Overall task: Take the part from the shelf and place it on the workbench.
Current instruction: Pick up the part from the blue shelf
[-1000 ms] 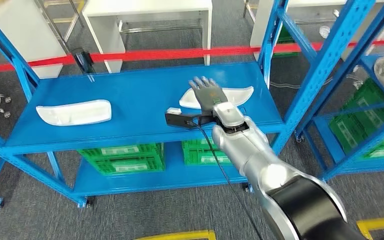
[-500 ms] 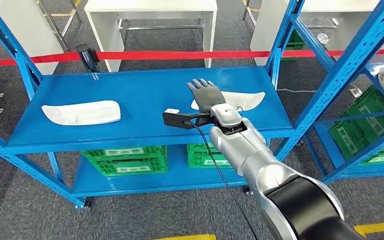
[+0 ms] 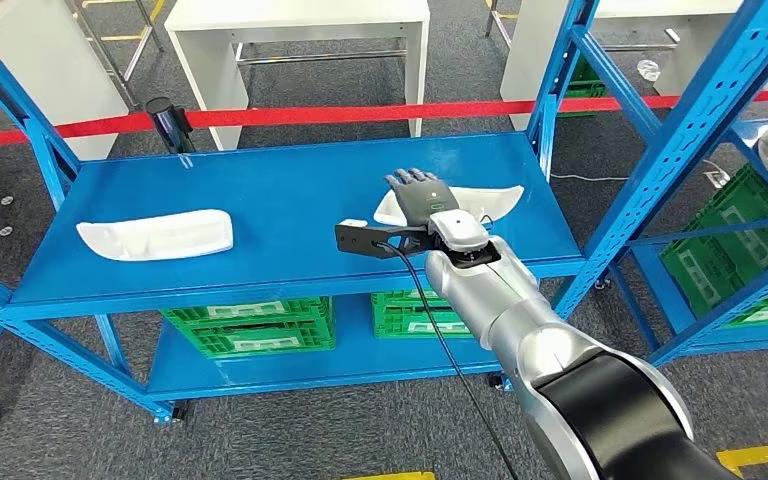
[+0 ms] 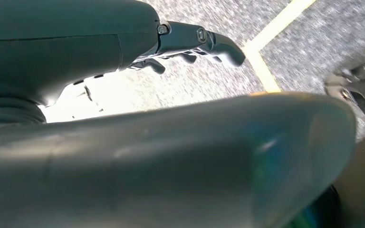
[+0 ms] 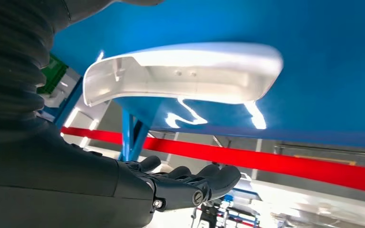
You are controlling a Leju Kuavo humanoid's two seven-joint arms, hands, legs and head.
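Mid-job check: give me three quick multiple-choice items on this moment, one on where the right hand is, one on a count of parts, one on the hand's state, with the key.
1. Where is the right hand?
A. Over the right-hand white part on the blue shelf
B. Over the left-hand white part
C. Down by the green crates

2. How many white parts lie on the shelf's upper deck?
A. One
B. Two
C. Four

3. What is the right hand doing?
A. Lifting a part clear of the shelf
B. Gripping the red tape
C. Fingers apart, holding nothing

Key: 1 A, the head view shows the hand above that part. 2 B, one part on each side of the deck. 3 C, the right wrist view shows the part lying on the deck, apart from the fingers.
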